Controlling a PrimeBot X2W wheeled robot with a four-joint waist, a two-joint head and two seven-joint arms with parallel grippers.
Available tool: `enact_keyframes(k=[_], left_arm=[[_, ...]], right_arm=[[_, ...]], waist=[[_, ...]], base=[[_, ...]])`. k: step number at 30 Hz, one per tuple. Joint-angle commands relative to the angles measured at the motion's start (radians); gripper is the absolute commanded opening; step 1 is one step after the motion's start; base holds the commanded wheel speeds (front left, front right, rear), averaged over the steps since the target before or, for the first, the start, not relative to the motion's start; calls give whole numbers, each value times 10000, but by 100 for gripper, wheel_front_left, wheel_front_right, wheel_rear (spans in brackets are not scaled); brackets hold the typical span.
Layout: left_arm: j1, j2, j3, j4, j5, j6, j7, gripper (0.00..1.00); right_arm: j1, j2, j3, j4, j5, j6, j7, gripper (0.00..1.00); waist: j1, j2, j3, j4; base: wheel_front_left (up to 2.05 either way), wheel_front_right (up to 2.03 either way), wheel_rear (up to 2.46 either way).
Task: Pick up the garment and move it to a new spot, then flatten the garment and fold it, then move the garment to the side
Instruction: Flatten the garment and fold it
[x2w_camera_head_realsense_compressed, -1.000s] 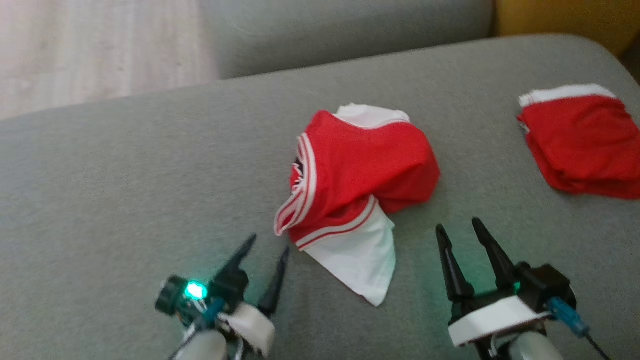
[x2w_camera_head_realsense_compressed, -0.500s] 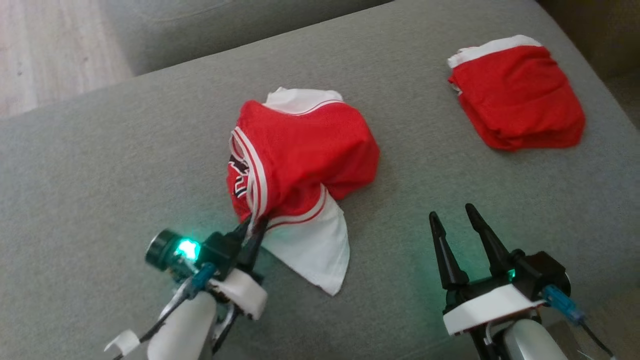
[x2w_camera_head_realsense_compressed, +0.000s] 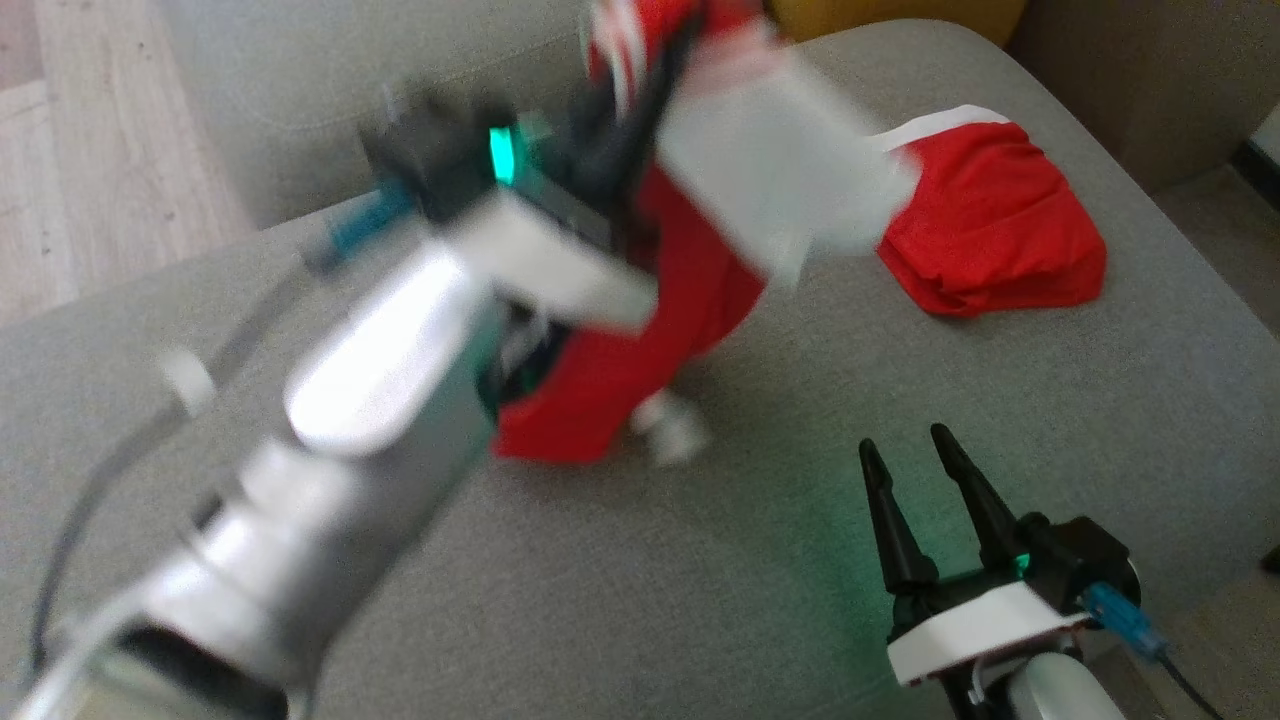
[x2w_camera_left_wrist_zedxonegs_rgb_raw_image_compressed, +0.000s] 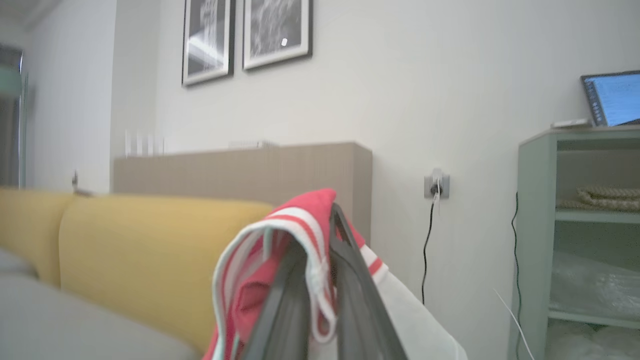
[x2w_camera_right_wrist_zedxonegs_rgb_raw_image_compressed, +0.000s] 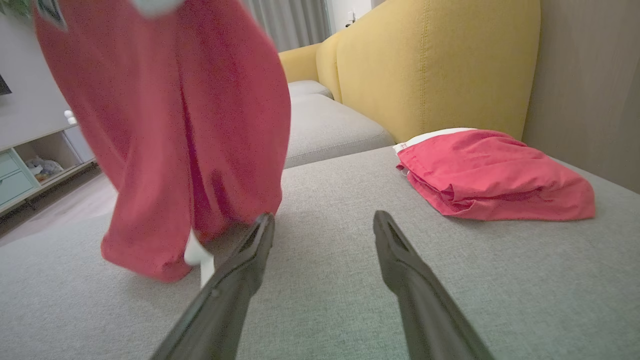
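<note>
The left gripper (x2w_camera_left_wrist_zedxonegs_rgb_raw_image_compressed: 317, 250) is closed on the striped hem of a red mesh garment with white panels and red-and-white trim (x2w_camera_head_realsense_compressed: 690, 300). In the left wrist view its two dark fingers (x2w_camera_left_wrist_zedxonegs_rgb_raw_image_compressed: 350, 280) stand pressed together with a fold of the trim pinched between them and draped over their tips. In the head view this arm is raised high and heavily blurred, and the garment hangs from it in a long red drape over the grey fabric sofa cushion (x2w_camera_head_realsense_compressed: 700, 580). The drape's lower end reaches down to the cushion near its middle; whether it touches cannot be told.

The right gripper (x2w_camera_head_realsense_compressed: 900, 440) sits low at the near right of the cushion, its fingers spread apart with nothing between them. In the right wrist view the hanging cloth is just beyond the tip of one of these fingers (x2w_camera_right_wrist_zedxonegs_rgb_raw_image_compressed: 250, 250).

A second red garment with a white band, folded flat (x2w_camera_head_realsense_compressed: 990, 230), lies at the far right of the cushion, well apart from the hanging one. Behind it rises a mustard-yellow padded backrest (x2w_camera_right_wrist_zedxonegs_rgb_raw_image_compressed: 435, 65). The left wrist view also takes in two framed pictures (x2w_camera_left_wrist_zedxonegs_rgb_raw_image_compressed: 245, 35) on a pale wall.
</note>
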Motion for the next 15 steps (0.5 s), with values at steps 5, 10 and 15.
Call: enact_keyframes(k=[5, 10, 15], left_arm=[[-2296, 313, 1268, 380, -193, 103, -95, 0], [-2022, 596, 2085, 1192, -889, 539, 82, 0], [839, 1298, 2370, 1704, -1825, 853, 516, 0]], right_arm=[[-16, 25, 208, -295, 131, -7, -36, 100], [79, 26, 119, -315, 255, -7, -36, 100], [213, 27, 65, -369, 362, -7, -36, 100]], waist=[[1, 0, -145, 273], [1, 0, -303, 634], [1, 0, -265, 991]], base=[[0, 0, 0], [0, 0, 0], [0, 0, 0]])
